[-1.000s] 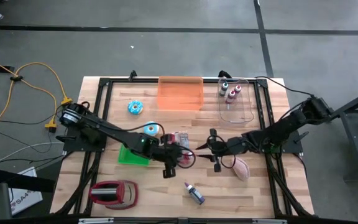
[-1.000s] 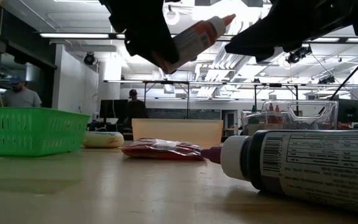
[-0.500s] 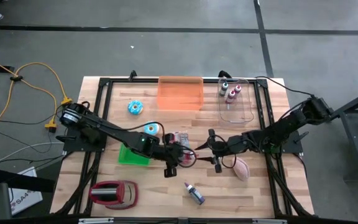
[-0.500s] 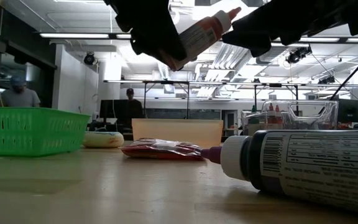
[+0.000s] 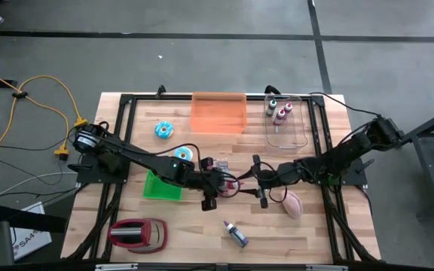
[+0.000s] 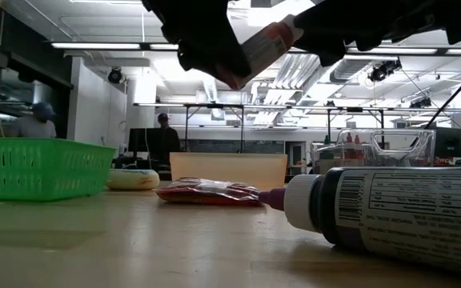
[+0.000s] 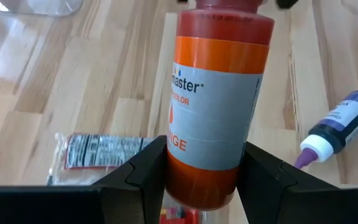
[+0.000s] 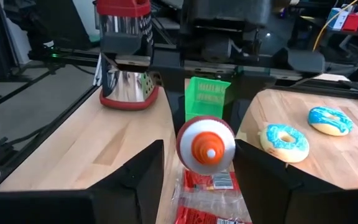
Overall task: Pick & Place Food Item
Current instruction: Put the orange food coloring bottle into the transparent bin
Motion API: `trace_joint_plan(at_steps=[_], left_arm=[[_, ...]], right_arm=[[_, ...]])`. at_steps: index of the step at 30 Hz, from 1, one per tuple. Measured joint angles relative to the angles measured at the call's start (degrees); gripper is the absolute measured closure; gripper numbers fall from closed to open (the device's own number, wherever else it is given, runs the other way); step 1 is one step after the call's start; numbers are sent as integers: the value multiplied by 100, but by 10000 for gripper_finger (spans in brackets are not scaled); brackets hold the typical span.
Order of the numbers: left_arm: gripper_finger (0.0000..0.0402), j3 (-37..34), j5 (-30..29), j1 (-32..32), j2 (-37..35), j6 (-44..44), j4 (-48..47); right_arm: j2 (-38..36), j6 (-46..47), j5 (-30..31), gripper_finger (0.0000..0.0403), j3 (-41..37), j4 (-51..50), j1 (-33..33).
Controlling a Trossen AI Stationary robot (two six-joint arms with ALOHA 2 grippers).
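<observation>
The orange squeeze bottle of food colouring, with a white label and a red-orange nozzle cap point(image 7: 216, 102), hangs in mid-air above the middle of the slatted wooden table point(image 5: 315, 233), tilted with its cap toward the right arm. The left gripper point(image 7: 199, 177) clamps it round the lower body, one dark finger on each side. The right gripper point(image 8: 197, 163) faces it cap-on: its fingers stand apart on either side of the round cap point(image 8: 206, 145) and do not appear to press it yet.

Below the bottle lies a flat red packet in a clear wrapper point(image 6: 206, 192). Just beside it in the left wrist view lies a purple-nozzled bottle with a white cap point(image 7: 339, 127). Farther off stand a green plastic basket point(image 6: 42, 168), two blue-iced doughnuts point(image 8: 286, 142), a translucent orange bin point(image 5: 218, 113), a clear tray holding small bottles point(image 5: 286, 120) and a red-and-silver grater point(image 8: 125, 53).

The step in hand appears to be a hand-over between the arms. It would be done well if the right fingers closed squarely on the neck below the cap, centred, while the left grip held firm until that hold was secure. Releasing too soon could drop the bottle onto the packet.
</observation>
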Motion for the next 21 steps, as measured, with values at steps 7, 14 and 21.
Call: trace_joint_plan(at_steps=[7,14,21], left_arm=[[247,0,-16,2,0,49,85],[247,0,-14,2,0,96,104],[247,0,8,0,0,120,132]], right_arm=[[0,3,-18,227,0,19,-32],[0,-7,-126,229,0,110,-32],[0,-14,-122,263,0,112,-32]])
